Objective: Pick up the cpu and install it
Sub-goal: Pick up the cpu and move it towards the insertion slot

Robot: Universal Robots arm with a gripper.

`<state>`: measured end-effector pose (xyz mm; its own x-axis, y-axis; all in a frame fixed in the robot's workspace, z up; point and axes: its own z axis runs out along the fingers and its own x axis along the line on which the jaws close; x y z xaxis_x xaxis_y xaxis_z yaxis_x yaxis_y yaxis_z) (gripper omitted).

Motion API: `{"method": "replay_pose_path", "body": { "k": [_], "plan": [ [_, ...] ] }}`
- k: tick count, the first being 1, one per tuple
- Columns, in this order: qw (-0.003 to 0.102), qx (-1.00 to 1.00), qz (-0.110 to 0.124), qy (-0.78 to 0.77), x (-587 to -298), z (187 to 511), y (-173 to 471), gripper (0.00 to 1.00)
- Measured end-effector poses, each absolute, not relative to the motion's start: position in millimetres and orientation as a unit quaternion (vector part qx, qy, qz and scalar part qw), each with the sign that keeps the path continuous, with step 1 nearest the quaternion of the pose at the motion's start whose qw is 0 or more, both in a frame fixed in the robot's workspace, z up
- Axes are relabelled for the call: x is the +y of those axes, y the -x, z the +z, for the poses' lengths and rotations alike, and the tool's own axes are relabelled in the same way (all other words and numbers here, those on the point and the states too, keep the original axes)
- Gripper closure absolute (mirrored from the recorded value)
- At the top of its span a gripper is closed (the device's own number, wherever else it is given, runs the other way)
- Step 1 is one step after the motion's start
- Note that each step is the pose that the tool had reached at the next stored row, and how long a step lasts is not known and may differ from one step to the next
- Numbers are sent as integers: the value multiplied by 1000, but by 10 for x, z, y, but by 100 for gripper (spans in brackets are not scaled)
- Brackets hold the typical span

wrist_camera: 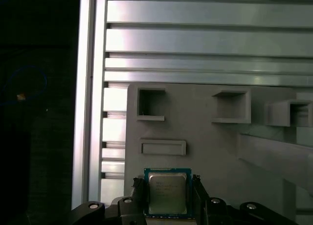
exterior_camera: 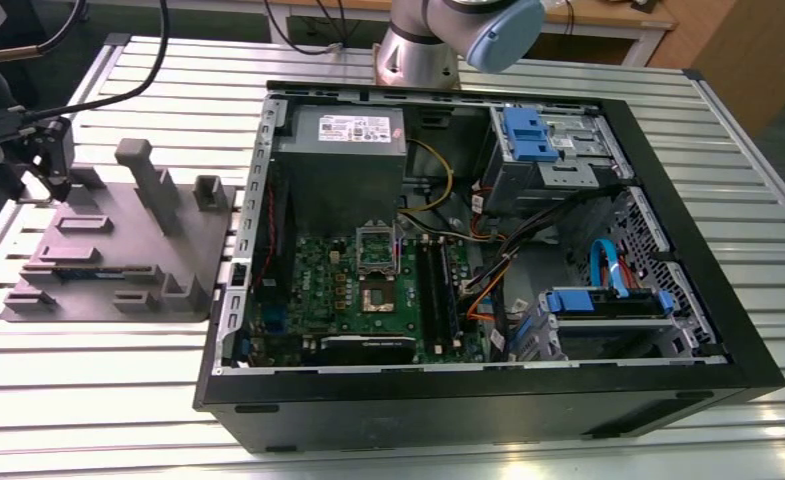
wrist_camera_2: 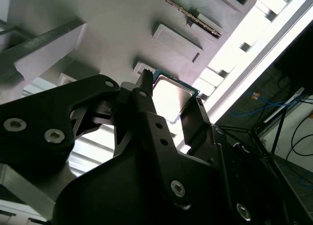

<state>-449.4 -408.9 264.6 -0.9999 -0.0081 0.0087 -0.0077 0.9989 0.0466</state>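
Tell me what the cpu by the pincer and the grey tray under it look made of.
The cpu: brushed silver metal lid with a dull sheen, on a green circuit-board edge. The grey tray: matte, uniform grey with moulded pockets, probably plastic, possibly printed; the look leaves it open.

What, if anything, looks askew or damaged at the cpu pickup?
Nothing stands out. The cpu sits square to the gripper at the grey fixture, its metal top showing no damage in both wrist views.

Black claw point(wrist_camera_2: 171, 91) clamps cpu point(wrist_camera_2: 170, 100) over grey tray point(wrist_camera_2: 112, 29).
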Motion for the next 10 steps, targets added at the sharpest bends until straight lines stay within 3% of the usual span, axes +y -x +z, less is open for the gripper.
{"method": "replay_pose_path", "body": {
  "k": [10],
  "plan": [
    [4, -1000, -23, -4, -4089, 2686, 4494, 53]
  ]
}}
